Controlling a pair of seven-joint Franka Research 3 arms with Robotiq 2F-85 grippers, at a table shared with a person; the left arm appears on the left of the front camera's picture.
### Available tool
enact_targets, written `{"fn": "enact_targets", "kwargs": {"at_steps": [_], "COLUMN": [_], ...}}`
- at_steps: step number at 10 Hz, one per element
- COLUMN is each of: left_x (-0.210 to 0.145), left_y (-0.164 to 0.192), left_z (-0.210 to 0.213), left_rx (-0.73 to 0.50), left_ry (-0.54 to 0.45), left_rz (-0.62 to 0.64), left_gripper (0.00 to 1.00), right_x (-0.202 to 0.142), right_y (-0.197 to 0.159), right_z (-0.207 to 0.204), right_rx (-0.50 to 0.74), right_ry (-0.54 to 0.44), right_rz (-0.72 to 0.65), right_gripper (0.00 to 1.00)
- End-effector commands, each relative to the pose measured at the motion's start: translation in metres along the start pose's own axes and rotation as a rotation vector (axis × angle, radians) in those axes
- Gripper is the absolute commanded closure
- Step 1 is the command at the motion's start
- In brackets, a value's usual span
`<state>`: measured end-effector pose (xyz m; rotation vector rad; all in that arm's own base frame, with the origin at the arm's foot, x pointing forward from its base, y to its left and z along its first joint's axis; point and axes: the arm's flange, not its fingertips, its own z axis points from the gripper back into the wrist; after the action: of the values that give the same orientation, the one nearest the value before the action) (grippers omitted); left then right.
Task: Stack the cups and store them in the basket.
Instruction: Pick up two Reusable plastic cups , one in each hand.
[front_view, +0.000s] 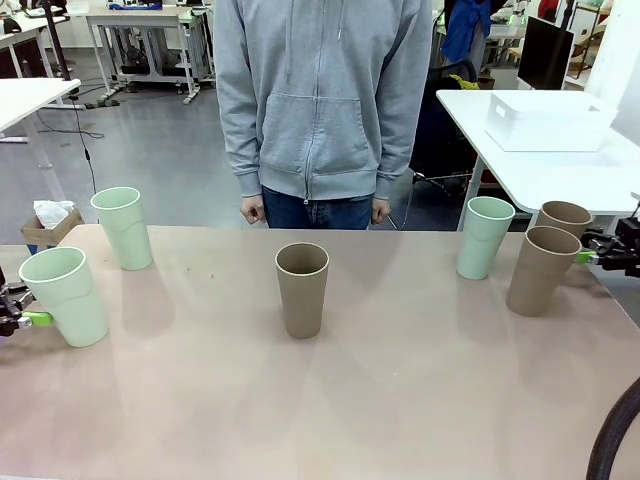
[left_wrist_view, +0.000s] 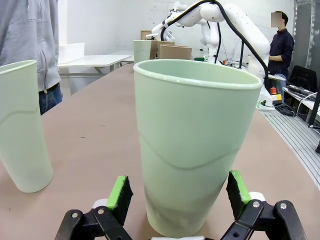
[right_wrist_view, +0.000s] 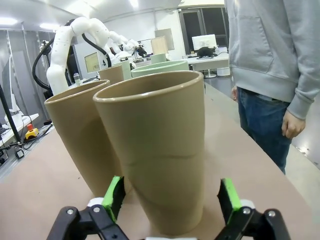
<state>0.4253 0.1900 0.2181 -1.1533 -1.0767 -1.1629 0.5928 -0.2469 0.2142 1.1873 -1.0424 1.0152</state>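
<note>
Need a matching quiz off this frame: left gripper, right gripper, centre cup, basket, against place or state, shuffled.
Column A
1. left gripper
2. right gripper
3. centre cup
4. basket

Column B
a. on the side table, far right
b. open, straddling a brown cup
c. brown, upright, alone mid-table
d. open, straddling a mint cup

Pairs: 1-d, 2-b, 3-c, 4-a
</note>
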Motion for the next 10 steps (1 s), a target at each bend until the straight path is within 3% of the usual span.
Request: {"fn": "enact_targets", "kwargs": {"at_steps": [1,10], "left_x": [-0.001,0.000], "left_y": [0.000,-0.005], "left_z": [-0.002,-0.024], "left_rx": [-0.001,-0.049], "left_ry": [-0.015,-0.060], "left_rz": [-0.032,-0.016], "left_gripper": [0.00,0.00], "right_x": [0.000,0.000], "right_y": [0.009,0.015], "right_z": [-0.020,-0.043], "right_rx": [0.009,0.007], "right_ry": [-0.003,-0.006], "right_rz": [0.035,0.036], "right_gripper": [0.00,0.00]}}
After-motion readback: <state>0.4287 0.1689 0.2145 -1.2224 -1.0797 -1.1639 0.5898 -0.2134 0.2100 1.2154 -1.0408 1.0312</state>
